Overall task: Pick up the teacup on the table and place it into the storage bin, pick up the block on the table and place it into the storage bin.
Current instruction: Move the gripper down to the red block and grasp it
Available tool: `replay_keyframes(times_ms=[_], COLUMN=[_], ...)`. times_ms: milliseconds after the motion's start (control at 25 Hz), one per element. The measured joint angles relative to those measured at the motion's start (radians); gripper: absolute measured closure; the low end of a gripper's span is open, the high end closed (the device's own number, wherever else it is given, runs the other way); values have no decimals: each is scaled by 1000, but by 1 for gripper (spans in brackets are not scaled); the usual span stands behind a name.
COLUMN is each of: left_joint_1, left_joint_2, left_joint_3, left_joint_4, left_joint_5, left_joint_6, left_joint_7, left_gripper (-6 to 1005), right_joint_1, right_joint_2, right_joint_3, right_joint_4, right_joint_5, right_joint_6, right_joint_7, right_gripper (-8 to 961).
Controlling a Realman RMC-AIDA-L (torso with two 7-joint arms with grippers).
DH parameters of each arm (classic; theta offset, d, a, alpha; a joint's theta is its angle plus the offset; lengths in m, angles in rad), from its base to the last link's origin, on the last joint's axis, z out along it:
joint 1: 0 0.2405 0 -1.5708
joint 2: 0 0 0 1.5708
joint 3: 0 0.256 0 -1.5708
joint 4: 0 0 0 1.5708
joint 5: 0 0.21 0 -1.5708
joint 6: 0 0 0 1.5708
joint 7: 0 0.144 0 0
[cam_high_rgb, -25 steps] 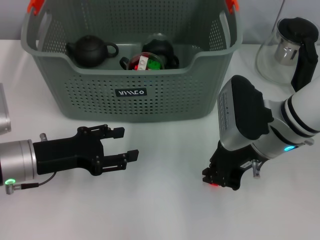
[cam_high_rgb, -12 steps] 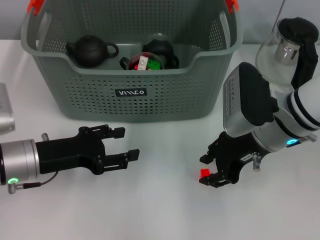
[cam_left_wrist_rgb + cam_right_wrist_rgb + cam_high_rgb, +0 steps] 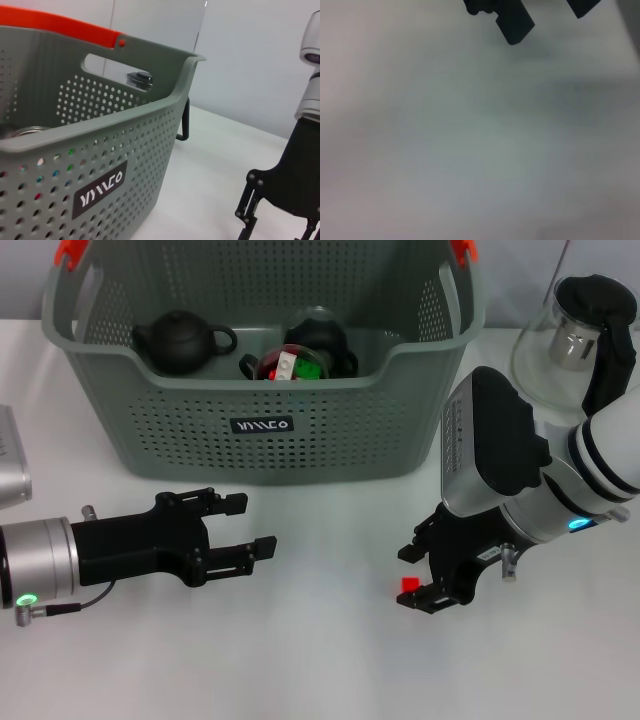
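From the head camera, the storage bin (image 3: pixel 265 370) stands at the far middle of the white table (image 3: pixel 320 660). The left gripper (image 3: pixel 245 525) hovers near-left, jaws wide and empty. The right gripper (image 3: pixel 420 575) hangs near-right, its spread jaws framing a small red block (image 3: pixel 409 585). In the left wrist view, the bin's labelled wall (image 3: pixel 100 185) fills the left half of the frame. The right wrist view shows blurred tabletop and the gripper's fingertips.
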Motion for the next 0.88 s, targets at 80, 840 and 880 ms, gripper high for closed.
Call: replay_keyframes(times_ms=[80,840,880], left_joint_1=[0,4,4], left_joint_2=[0,0,0], left_joint_3=[1,6,6], left_joint_4=[0,-12,-12], left_joint_5=[0,2,2], left_joint_6=[-5,-33,-34], left_joint_7=[0,0,0], left_gripper=[263,264,264], right_joint_1=[0,1,0], right_joint_2=[0,2,2], right_joint_3=[-1,-55,-56], right_joint_4=[5,31,32], right_joint_5=[0,0,0], right_joint_6=[2,55,56], right_joint_7=[0,-4,-5], right_gripper=[380,387,387])
